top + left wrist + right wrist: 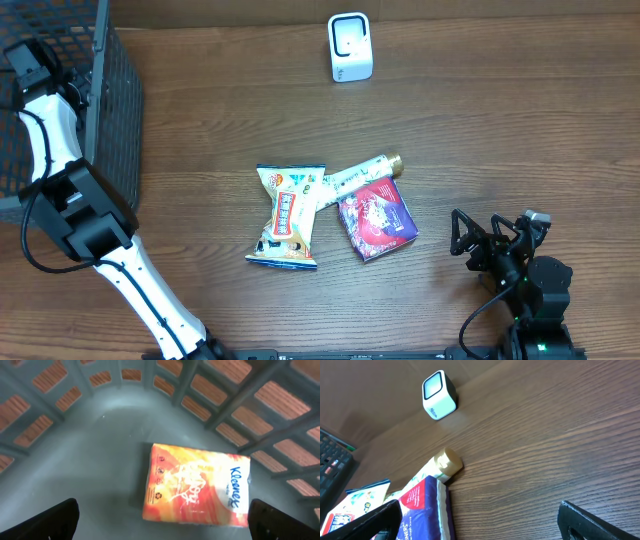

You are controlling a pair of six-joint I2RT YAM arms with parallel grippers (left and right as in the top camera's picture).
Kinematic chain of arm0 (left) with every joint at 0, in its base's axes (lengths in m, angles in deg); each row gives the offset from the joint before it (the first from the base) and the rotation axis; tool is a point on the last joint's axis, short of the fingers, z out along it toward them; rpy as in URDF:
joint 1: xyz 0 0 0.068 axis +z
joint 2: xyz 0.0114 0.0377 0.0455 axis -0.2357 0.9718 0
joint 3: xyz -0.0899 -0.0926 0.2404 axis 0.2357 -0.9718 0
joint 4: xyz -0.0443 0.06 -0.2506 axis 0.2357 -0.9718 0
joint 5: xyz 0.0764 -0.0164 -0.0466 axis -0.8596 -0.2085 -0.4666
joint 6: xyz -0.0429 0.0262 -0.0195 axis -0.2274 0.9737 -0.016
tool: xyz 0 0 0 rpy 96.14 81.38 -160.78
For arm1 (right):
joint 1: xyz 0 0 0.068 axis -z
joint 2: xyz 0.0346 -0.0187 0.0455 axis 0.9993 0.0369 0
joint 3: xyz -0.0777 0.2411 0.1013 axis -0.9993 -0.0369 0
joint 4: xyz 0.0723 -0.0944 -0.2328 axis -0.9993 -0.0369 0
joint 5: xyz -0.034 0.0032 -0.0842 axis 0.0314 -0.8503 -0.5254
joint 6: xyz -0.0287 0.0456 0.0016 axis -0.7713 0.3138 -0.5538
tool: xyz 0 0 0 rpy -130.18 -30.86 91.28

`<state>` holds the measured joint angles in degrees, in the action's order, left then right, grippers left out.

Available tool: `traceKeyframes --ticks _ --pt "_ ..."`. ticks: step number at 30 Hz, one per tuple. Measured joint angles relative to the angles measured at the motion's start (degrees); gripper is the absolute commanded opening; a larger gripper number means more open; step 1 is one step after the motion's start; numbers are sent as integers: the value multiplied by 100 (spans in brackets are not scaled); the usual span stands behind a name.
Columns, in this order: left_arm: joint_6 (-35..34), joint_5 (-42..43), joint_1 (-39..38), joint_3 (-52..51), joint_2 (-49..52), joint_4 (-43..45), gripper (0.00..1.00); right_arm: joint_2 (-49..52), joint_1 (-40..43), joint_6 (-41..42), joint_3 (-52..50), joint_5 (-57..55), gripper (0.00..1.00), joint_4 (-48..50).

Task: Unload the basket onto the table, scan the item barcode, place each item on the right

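The white barcode scanner (350, 47) (439, 395) stands at the table's far side. In the middle lie a snack bag (288, 215) (355, 507), a tube with a gold cap (355, 177) (447, 460) and a purple and red pack (377, 220) (422, 510). My right gripper (480, 243) (480, 525) is open low over the wood, just right of the purple pack, holding nothing. My left gripper (162, 527) is open inside the basket, above an orange Kleenex pack (197, 485) lying on the basket floor, apart from it.
A dark mesh basket (112, 95) (100, 425) stands at the far left, its wall also showing as the basket edge (332, 460) in the right wrist view. My left arm (55, 140) reaches over its rim. Bare wood (500, 130) lies between the scanner and my right gripper.
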<state>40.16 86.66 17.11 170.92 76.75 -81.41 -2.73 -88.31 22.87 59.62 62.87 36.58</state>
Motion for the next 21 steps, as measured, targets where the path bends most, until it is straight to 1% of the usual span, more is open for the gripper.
traceKeyframes --ticks 14,15,16,17,19,21 --pt "-11 20 0 0 125 166 99 0 2 4 0 2 100 2" --pt "-13 20 0 0 168 164 96 0 0 2 0 2 100 2" --pt "-17 20 0 0 212 166 87 0 2 4 0 2 100 0" --pt "-20 33 0 0 245 160 73 0 0 2 0 0 100 2" --pt "-44 68 0 0 284 164 49 0 0 2 0 0 100 2" --pt "-81 79 11 0 284 181 39 0 0 0 0 0 100 2"
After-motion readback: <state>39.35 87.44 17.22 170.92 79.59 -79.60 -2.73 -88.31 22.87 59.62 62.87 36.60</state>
